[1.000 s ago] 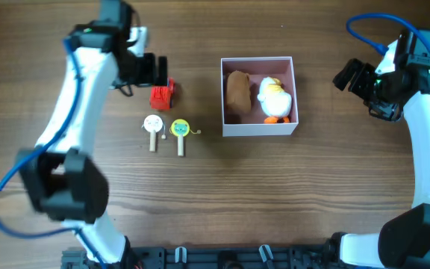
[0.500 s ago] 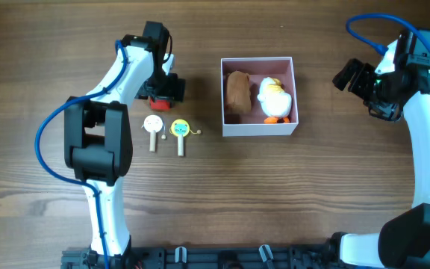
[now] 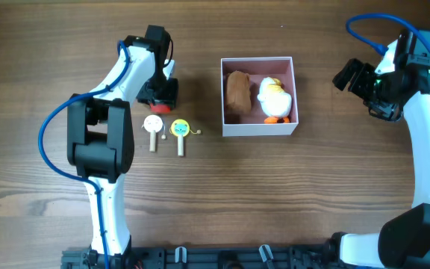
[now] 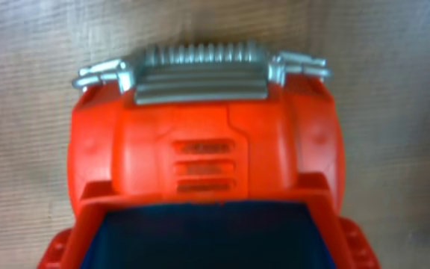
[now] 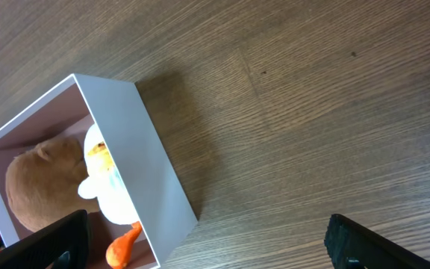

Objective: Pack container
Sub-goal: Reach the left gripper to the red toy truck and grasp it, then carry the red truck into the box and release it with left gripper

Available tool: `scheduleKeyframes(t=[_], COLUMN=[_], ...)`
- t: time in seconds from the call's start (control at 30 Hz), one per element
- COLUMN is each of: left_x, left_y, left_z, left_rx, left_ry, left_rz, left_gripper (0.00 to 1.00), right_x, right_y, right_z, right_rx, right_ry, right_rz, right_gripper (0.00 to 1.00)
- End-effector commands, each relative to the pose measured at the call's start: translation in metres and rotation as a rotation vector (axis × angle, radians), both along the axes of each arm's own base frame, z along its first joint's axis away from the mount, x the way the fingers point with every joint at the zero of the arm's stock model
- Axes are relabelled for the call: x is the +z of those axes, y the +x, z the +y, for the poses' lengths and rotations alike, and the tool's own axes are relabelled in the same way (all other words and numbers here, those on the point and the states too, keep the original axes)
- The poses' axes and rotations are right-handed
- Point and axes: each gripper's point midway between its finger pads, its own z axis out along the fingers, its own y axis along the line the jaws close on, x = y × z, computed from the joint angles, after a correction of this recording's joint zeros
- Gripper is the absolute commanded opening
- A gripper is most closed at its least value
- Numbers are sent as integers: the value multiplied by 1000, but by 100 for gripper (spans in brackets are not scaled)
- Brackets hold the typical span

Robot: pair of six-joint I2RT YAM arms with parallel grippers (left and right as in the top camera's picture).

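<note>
The container (image 3: 258,131) is a square white box with a pink inside at the table's middle; it also shows in the right wrist view (image 5: 155,164). In it lie a brown plush (image 3: 237,93) and a white duck plush (image 3: 275,97). A red toy truck (image 3: 155,99) stands left of the box and fills the left wrist view (image 4: 207,149). My left gripper (image 3: 161,90) is down on the truck; its fingers are hidden. My right gripper (image 3: 349,75) is open and empty, in the air right of the box, its fingers wide apart (image 5: 215,246).
Two round-headed stick toys, one white (image 3: 153,127) and one yellow-green (image 3: 180,131), lie on the wood just in front of the truck. The brown plush (image 5: 43,187) and the duck (image 5: 103,179) also show in the right wrist view.
My left arm swung in from the left and came down onto the red truck. The right arm has not moved.
</note>
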Motion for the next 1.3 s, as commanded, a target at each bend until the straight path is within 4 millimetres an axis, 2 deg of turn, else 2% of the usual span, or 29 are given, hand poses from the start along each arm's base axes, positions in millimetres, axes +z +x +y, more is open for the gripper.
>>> scheduleKeyframes(t=[0.0, 0.07, 0.13, 0.2, 0.27, 0.3, 0.37, 0.47, 0.5, 0.57, 0.63, 0.8, 0.93, 1.07, 1.23, 1.27], left_x=[63, 102, 148, 174, 189, 193, 187, 165, 154, 133, 114, 86, 79, 79, 79, 78], left_y=[13, 12, 5, -5, -18, -28, -52, -70, -73, -77, -79, -75, -64, -54, -59, -64], left_z=[-3, -15, -48, -80, -113, -136, -179, -204, -206, -208, -209, -210, -214, -215, -214, -212], left_rx=[-8, -37, -120, -226, -367, -472, -728, -949, -1014, -1114, -1208, -1364, -1352, -1329, -1307, -1313], left_ry=[-2, -16, -49, -75, -93, -102, -99, -76, -65, -59, -62, -49, -49, -49, -52, -50], left_rz=[-110, -169, -256, -318, -369, -388, -384, -334, -308, -253, -205, -149, -181, -213, -196, -172], left_gripper=[45, 40, 40, 36, 35, 35, 38, 29, 28, 37, 39, 40, 43, 42, 41, 38], right_x=[-4, -4, -4, -4, -4, -4, -4, -4, -4, -4, -4, -4, -4, -4, -4, -4], right_y=[0, 0, 0, 0, 0, 0, 0, 0, 0, 0, 0, 0, 0, 0, 0, 0], right_z=[3, 3, 3, 3, 3, 3, 3, 3, 3, 3, 3, 3, 3, 3, 3, 3], right_rx=[-6, -6, -5, -6, -6, -6, -6, -6, -6, -6, -6, -6, -6, -6, -6, -6], right_ry=[23, 23, 23, 23, 23, 23, 23, 23, 23, 23, 23, 23, 23, 23, 23, 23], right_rz=[11, 11, 11, 11, 11, 11, 11, 11, 11, 11, 11, 11, 11, 11, 11, 11], right_gripper=[100, 100, 100, 100, 100, 100, 100, 100, 100, 100, 100, 100, 100, 100, 100, 100])
